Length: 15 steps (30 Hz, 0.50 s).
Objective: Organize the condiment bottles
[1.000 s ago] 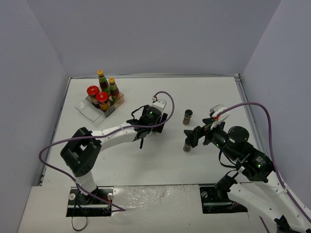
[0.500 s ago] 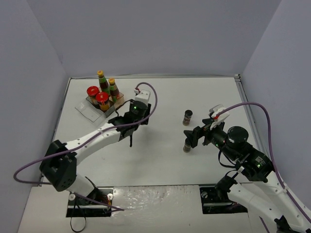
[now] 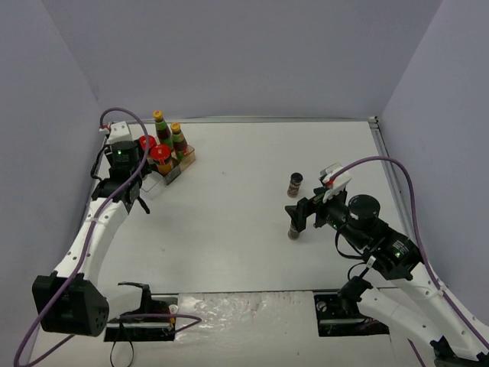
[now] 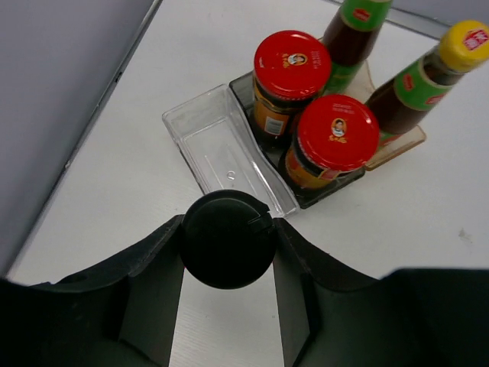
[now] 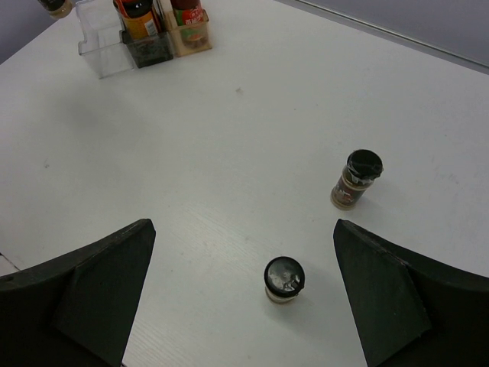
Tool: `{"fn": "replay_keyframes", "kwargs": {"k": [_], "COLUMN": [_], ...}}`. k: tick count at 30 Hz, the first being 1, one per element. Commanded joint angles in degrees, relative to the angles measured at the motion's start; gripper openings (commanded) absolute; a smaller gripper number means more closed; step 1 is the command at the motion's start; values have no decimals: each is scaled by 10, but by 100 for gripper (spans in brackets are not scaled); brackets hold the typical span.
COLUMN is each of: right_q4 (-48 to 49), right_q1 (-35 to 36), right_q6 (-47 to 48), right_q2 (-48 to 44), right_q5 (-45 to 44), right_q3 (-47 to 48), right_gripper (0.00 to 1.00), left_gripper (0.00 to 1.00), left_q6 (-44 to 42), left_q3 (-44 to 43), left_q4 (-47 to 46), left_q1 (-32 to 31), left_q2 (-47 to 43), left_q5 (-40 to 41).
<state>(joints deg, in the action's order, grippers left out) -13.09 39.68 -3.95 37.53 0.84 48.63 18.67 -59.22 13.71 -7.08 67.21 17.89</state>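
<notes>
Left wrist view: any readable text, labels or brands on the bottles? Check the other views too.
No legible text in any view.
Red jar lids: portrait logo with small print, too blurred to read.
Yellow cap: red mark, unreadable.
Green neck label: red print, unreadable.
Spice jar label: too small to read.

red-lidded jars (image 4: 292, 65), yellow-capped bottles (image 4: 412, 92), black-capped spice jar (image 4: 228, 238)

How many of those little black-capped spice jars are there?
3 spice jars: one held in the left pincer beside the rack, two standing apart on the table.
</notes>
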Motion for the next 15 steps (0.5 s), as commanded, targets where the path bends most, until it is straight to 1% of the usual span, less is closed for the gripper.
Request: {"fn": "replay_keyframes", "kwargs": {"k": [1, 4, 6, 11, 15], "right_q4": [51, 52, 52, 51, 51], "right_q1": [-4, -4, -4, -5, -5], "right_q6": [11, 10, 9, 8, 10], "right_q2": [16, 18, 18, 24, 32], "right_q5": [14, 13, 12, 9, 6], "right_q3": [2, 0, -3, -10, -8], "right_gripper": [100, 100, 100, 100, 100], "left_gripper": [0, 0, 0, 0, 0], "left_q6": [11, 13, 8, -12, -12], "left_q3": [-31, -52, -81, -133, -161], "left_q4": [-56, -90, -101, -124, -127], "left_q1": [66, 102, 107, 113, 114], "left_q2": [67, 123, 167, 239, 272], "left_q5": [-45, -58, -59, -49, -60]}}
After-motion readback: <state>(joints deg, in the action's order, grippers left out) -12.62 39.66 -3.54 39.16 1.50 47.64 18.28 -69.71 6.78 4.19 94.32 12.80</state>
